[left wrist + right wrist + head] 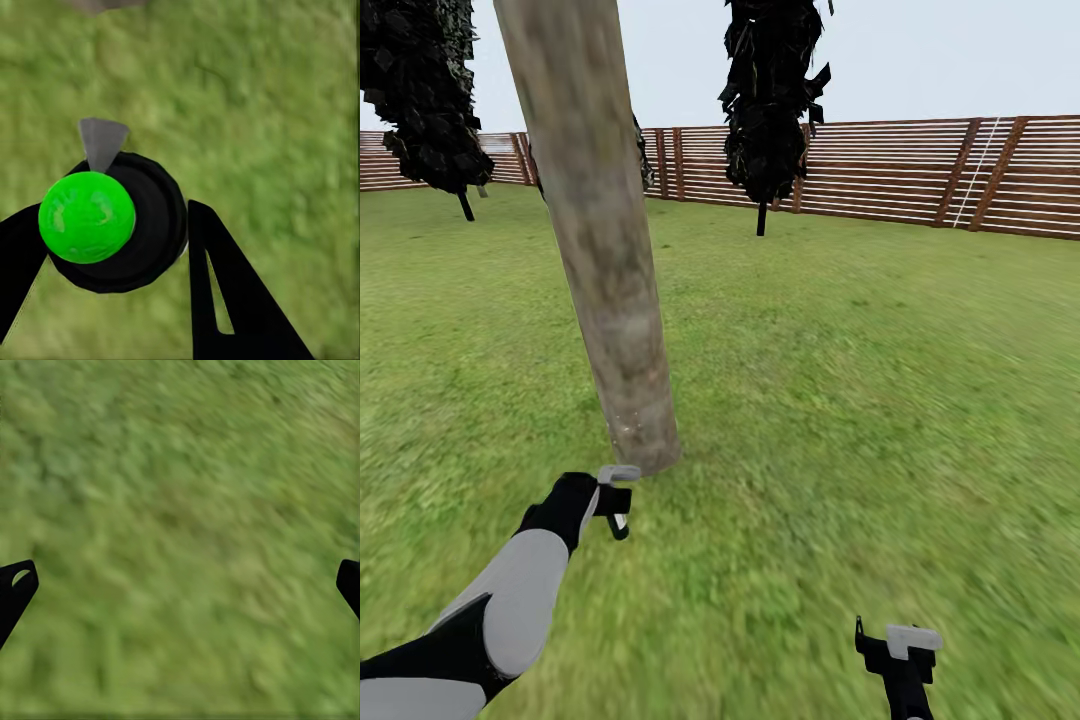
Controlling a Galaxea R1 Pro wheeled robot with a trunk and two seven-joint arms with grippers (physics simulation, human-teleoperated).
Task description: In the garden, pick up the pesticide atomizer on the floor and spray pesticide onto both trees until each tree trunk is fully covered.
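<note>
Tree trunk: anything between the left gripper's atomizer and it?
Nothing visible. In the head view the left gripper sits just short of the tree trunk base, grass between. Its fingers clamp the atomizer, green cap and grey nozzle showing.

Illumination: even, diffuse daylight under a pale overcast sky (920, 50); no single light source can be placed. No glare, no highlights blown out. Cast shadows are nearly lacking; the tree trunk (600, 250) shows only a faint darker patch on the grass at its foot. The dark columnar trees (770, 100) read almost black, detail crushed. Sharpness: the lawn (860, 400) is smeared and soft in the head view's lower half, crisper toward the fence (900, 170). The fence line tilts and bows, suggesting wide-angle distortion. Both wrist views show blurred, low-detail grass. The green ball (86, 217) is evenly saturated, edges clean.
</note>
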